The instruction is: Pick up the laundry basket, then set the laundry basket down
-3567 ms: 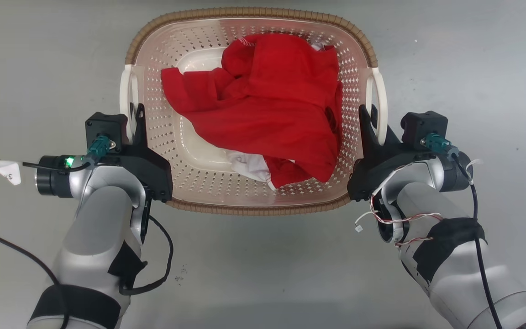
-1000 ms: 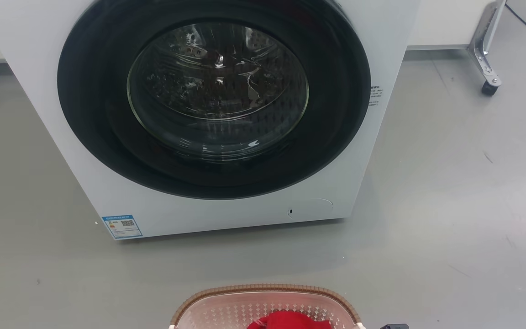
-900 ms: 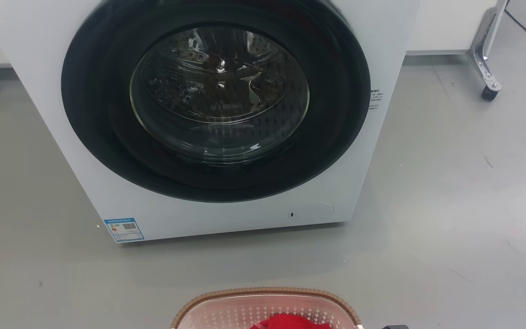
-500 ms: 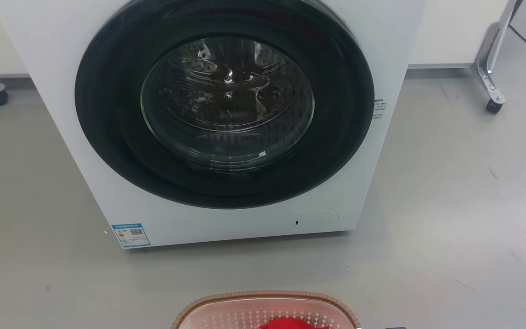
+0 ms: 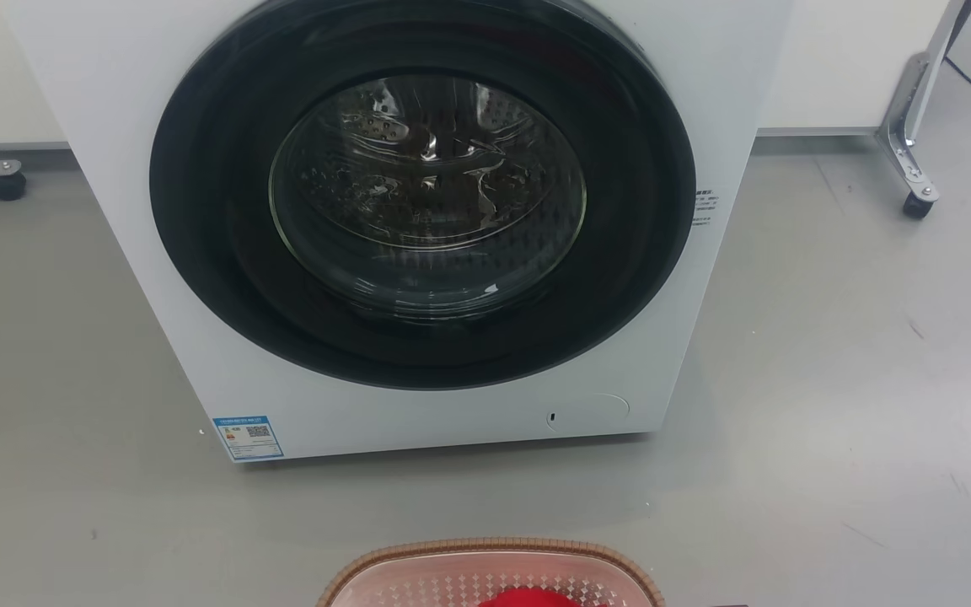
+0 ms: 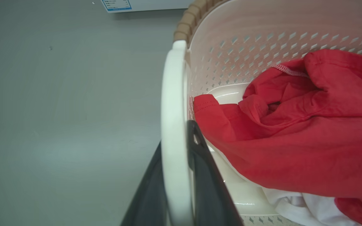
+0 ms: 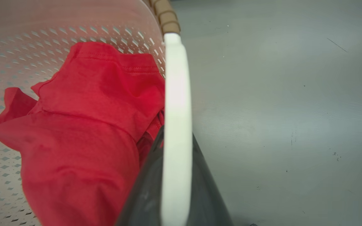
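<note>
Because the laundry basket (image 5: 485, 546) is wide and loaded, it is gripped from both sides so that it stays level. The left gripper (image 6: 176, 135) has its two dark fingers narrowed onto the white left handle (image 6: 171, 94), one finger outside and one inside the wall. The right gripper (image 7: 177, 133) pinches the right handle (image 7: 176, 78) the same way, and no gap shows between finger and plastic. The laundry basket sits between the arms at the bottom edge of the head view, its brown far rim turned toward the washing machine (image 5: 705, 337). Its base is off the floor (image 5: 831, 379). A red garment (image 6: 294, 125) is heaped inside over some white cloth (image 6: 294, 204), close to both inner fingers but seemingly not caught by them. Straight ahead the washing machine, its door (image 5: 426, 194) closed, blocks the way, so I judge the bare floor before it the likely spot for setting down. A metal leg (image 5: 915, 169) on a wheel stands to the right and a caster (image 5: 5, 184) to the left, both well apart.
</note>
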Motion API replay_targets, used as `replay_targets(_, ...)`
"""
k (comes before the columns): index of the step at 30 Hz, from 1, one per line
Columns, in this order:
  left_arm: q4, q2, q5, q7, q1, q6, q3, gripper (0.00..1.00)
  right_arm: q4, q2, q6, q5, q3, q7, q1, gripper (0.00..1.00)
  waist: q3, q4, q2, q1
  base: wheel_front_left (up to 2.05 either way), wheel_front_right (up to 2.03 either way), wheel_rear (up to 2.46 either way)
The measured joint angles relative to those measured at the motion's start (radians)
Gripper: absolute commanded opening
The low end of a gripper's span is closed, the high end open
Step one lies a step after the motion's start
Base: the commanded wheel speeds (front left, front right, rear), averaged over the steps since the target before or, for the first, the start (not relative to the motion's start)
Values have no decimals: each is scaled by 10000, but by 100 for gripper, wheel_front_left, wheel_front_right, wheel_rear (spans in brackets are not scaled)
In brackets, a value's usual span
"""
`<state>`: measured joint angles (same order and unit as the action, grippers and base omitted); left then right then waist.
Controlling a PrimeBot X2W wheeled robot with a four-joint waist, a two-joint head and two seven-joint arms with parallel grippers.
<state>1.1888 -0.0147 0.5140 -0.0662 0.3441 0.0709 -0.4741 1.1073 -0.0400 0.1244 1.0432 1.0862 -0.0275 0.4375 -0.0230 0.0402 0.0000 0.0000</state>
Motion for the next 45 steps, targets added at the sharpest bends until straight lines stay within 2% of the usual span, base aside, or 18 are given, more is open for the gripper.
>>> replay_targets(22,-230,-67,493,31,-58,184,-504,0,23,-40,2,318,257,-17,6,0,-133,-42,0,0,0,0,0)
replay_targets(32,-278,-84,558,12,134,263,-558,0,40,-52,4,391,322,-100,351,0,-783,-77,0,1,0,0,0)
replay_targets(45,-389,-128,571,-190,1599,349,-366,0,69,-119,35,387,265,-360,1967,0,-2147,-123,1,3,0,0,0)
